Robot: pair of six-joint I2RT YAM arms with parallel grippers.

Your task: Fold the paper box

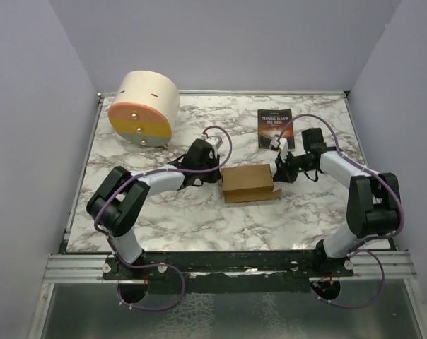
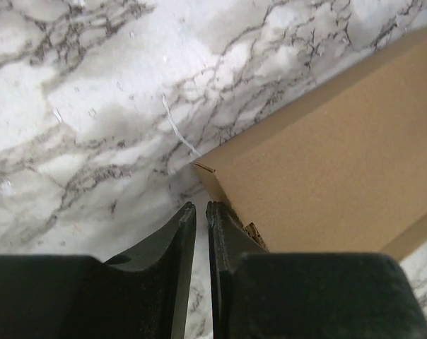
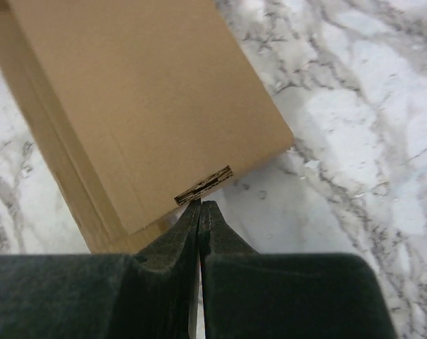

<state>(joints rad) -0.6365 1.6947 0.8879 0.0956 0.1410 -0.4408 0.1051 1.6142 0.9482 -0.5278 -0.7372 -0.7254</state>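
Observation:
The paper box (image 1: 249,182) lies folded flat-sided on the marble table (image 1: 199,226) between the two arms, brown and plain, with a strip of flap showing along its near edge. My left gripper (image 1: 215,173) sits at the box's left end. In the left wrist view its fingertips (image 2: 201,206) stand a narrow slit apart with only marble between them, and the right finger is against the corner of the box (image 2: 334,162). My right gripper (image 1: 278,169) is at the box's right end. Its tips (image 3: 201,205) are pressed together just under a cut edge of the box (image 3: 143,106), holding nothing.
A dark-covered book (image 1: 273,128) lies at the back right, just behind the right wrist. A big cream cylinder with an orange-yellow face (image 1: 143,107) lies at the back left. Pale walls close in the table on three sides.

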